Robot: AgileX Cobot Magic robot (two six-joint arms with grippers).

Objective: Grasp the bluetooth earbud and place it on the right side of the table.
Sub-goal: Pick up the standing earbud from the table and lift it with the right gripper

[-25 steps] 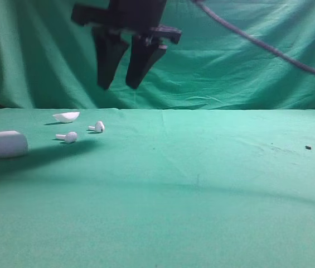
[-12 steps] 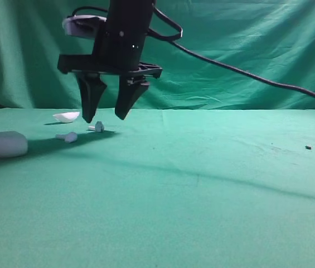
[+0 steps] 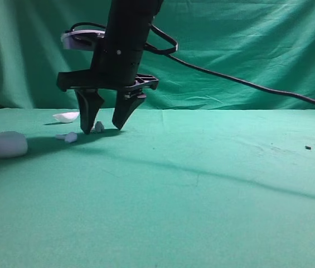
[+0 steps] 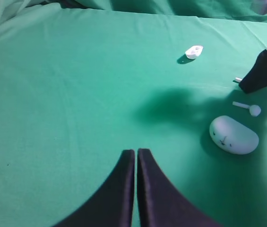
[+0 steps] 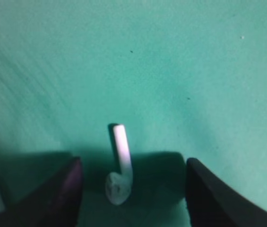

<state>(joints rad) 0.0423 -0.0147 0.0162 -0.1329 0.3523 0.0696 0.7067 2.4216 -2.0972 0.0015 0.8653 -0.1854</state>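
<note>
Right gripper (image 3: 102, 129) stands with its jaws spread wide, tips down at the cloth, straddling the bluetooth earbud (image 3: 98, 127) without pinching it. From the right wrist view the earbud (image 5: 119, 168) lies flat between the two dark fingers (image 5: 53, 198), bulb toward the camera and stem pointing away, touching neither finger.

Two case parts sit on the left of the table (image 3: 202, 212): the white oval case (image 3: 3, 144), lying closed-side up as far as can be told, and the shallow white lid (image 3: 66, 116) farther back, hollow side up with nothing seen in it. A second earbud (image 3: 68, 137) lies just beside the gripper, between the case and the lid.

The right arm comes down steeply from above, its cable (image 3: 241, 84) trailing to the right. Left gripper (image 4: 136, 156) hangs over bare cloth with its fingers pressed together, holding nothing.
</note>
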